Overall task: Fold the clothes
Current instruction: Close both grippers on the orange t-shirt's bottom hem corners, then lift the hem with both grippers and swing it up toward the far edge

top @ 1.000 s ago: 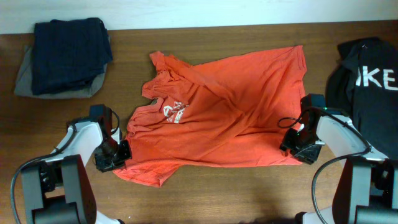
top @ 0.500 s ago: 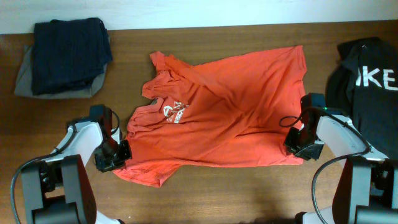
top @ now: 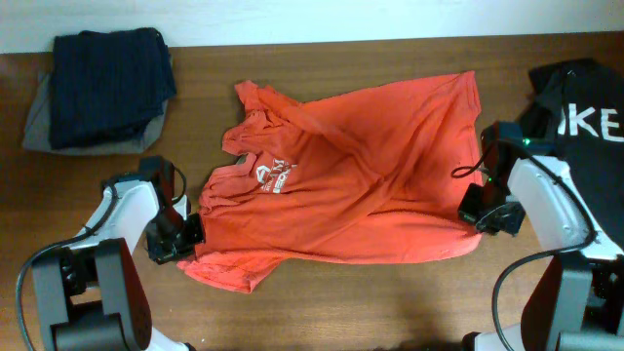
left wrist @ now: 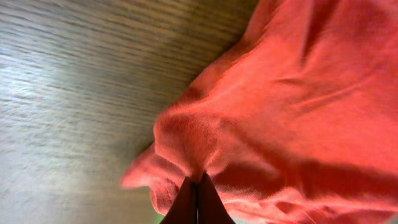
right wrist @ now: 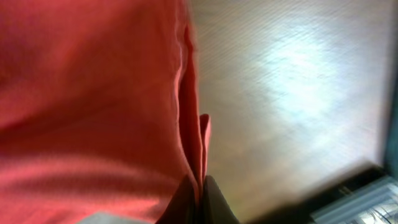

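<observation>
The shirt (top: 361,185) lies rumpled, logo up, across the middle of the table (top: 390,292). The left gripper (top: 190,234) is pinched fully closed on the shirt's near-left edge. The right gripper (top: 478,210) is clamped tight on a fold of its near-right edge.

From overhead we see soft, even light and a sharp picture with only faint shadows. In both wrist views pale glare washes the tabletop (right wrist: 298,68), and the T-shirt (left wrist: 298,93) blurs close to the lens.
</observation>
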Controlling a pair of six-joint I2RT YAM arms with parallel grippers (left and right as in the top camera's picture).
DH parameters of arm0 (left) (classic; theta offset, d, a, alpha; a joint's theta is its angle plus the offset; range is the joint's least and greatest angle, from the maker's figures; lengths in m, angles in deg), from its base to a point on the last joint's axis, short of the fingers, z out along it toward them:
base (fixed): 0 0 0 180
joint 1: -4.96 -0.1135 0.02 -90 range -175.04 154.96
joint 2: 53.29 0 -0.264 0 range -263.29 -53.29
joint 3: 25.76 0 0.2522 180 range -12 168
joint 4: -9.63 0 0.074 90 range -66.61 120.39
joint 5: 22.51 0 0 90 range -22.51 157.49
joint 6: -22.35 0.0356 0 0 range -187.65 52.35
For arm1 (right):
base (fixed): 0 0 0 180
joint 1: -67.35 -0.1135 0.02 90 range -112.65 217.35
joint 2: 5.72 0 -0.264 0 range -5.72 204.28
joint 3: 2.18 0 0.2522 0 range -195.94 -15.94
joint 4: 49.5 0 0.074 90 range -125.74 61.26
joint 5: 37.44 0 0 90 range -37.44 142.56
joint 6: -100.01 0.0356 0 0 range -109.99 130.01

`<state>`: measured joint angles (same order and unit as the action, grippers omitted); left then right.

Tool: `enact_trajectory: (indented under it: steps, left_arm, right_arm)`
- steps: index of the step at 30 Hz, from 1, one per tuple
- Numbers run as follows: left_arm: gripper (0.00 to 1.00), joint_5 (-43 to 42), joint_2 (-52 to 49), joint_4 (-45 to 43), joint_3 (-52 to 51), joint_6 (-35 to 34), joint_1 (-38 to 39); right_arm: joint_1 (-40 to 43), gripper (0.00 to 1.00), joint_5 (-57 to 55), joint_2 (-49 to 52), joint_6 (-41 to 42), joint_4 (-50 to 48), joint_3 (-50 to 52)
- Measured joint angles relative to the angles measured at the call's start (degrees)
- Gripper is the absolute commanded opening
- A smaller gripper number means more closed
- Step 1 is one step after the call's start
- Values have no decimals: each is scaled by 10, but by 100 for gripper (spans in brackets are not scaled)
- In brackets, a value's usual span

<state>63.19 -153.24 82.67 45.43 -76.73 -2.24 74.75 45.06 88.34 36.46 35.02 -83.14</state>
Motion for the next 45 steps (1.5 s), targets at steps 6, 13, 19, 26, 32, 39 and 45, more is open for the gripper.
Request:
enact_trajectory:
  steps: [6,13,19,26,32,39,45]
  left_arm:
    - [1,-2,34,27,25,0,0]
    - [1,-2,98,61,45,0,0]
    - [1,-2,131,99,52,0,0]
    - [1,-4,183,121,130,0,0]
    - [1,-5,230,99,231,0,0]
    - [1,-17,240,13,327,0,0]
    - [1,-45,240,-76,391,0,1]
  right_arm:
    - [0,4,-46,-6,18,71,-61]
    - [0,4,-69,-42,44,116,-66]
    - [0,4,-79,-99,55,130,-66]
    - [0,4,-81,-186,62,131,-72]
    - [0,4,-81,-234,63,132,-149]
    - [0,4,-55,-236,38,99,-276]
    - [0,4,-43,-226,16,79,-370]
